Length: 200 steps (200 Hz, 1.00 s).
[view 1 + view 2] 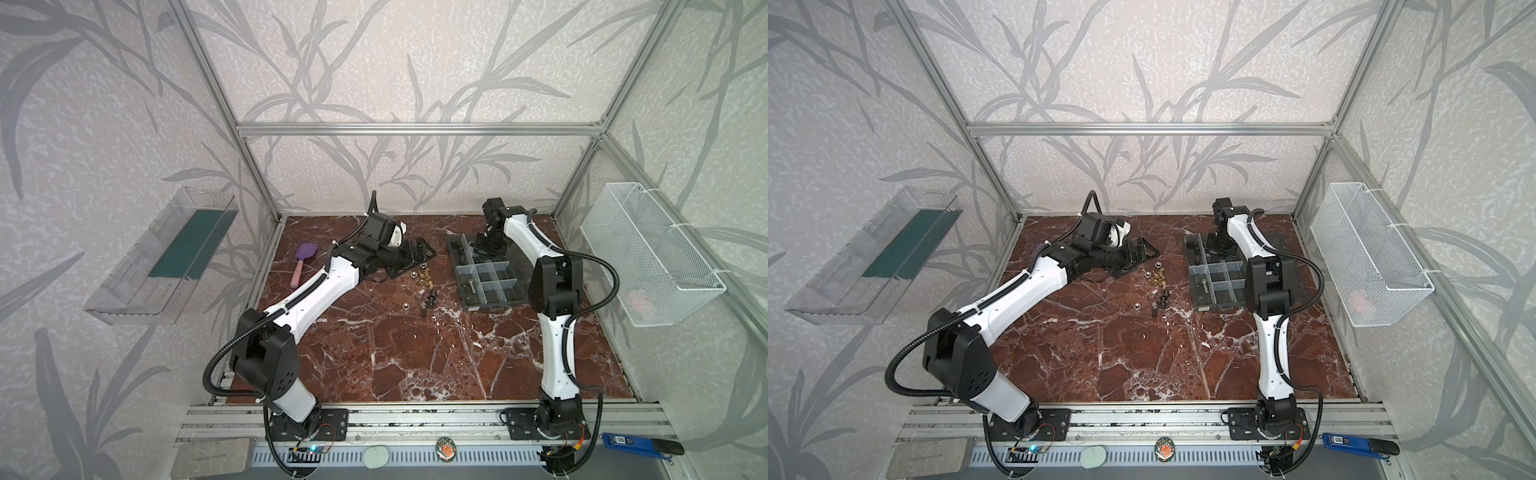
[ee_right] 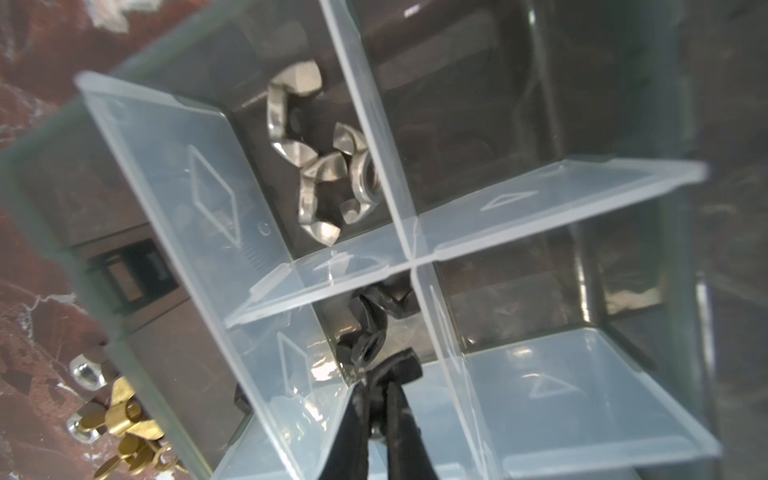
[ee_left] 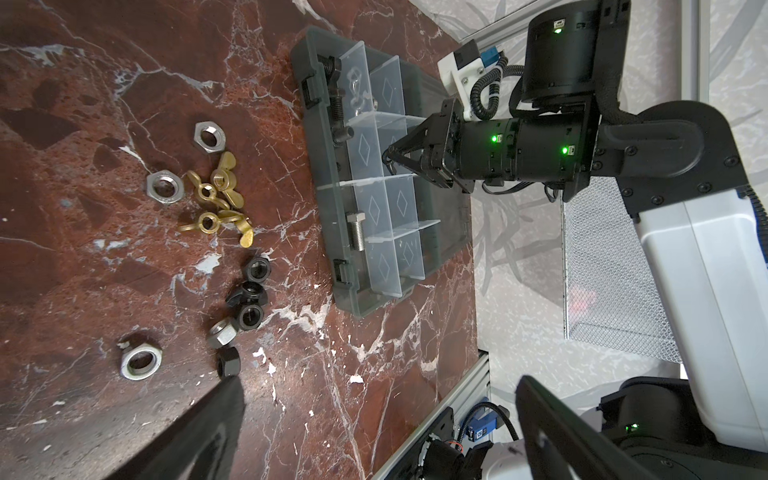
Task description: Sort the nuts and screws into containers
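Loose nuts (image 3: pixel 250 314) dot the table (image 1: pixel 415 365) nearest you. Your left gripper (image 1: pixel 415 261) stands beside them, jaws wide, apparently ready to pick. Beyond, your right gripper (image 2: pixel 380 374), jaws nearly together, reaches into the box (image 3: pixel 327 224) compartment (image 2: pixel 291 361) holding black nuts (image 2: pixel 370 345), like with like. Whether it grips one is unclear.

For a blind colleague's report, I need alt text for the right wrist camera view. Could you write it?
The right claw points down into a compartment of the clear organizer box, its tips just by black wing nuts. In the adjoining compartment lie silver wing nuts; brass wing nuts lie outside on the marble table.
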Available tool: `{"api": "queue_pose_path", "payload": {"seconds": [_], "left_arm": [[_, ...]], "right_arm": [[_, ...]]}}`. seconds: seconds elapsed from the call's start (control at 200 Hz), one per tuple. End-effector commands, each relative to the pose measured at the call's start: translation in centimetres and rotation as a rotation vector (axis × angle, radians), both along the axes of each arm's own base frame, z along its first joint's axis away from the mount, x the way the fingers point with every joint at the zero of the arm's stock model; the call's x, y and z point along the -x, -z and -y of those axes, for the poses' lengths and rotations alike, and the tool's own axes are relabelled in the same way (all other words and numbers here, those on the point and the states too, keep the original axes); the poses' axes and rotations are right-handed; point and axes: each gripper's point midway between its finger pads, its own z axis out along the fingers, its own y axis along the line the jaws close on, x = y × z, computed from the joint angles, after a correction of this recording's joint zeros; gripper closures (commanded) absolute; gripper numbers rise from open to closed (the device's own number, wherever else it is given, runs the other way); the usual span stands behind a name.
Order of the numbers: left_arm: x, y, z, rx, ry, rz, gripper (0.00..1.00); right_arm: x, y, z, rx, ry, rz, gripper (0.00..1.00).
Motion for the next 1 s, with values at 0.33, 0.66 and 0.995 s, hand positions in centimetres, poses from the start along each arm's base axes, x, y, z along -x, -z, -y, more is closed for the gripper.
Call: {"api": "queue_pose_path", "payload": {"seconds": [0.33,0.66,0.995], "left_arm": [[1.2,-0.8,-1.2,-0.062,0.06,0.154,0.01],[2.5,2.0,-5.8,-0.095,-0.045,0.127,0.01],[5.8,3.6,-8.4,-0.089,-0.042,0.105,0.01]], "right_arm": [[-0.8,-9.1,-1.7,0.024,-0.089,0.271,0.69],[3.8,-12.2,-9.1,0.066,-0.341,0.402,0.47],[10.5,-7.3,-15.2,0.093,-0.514,0.319,0.28]]}}
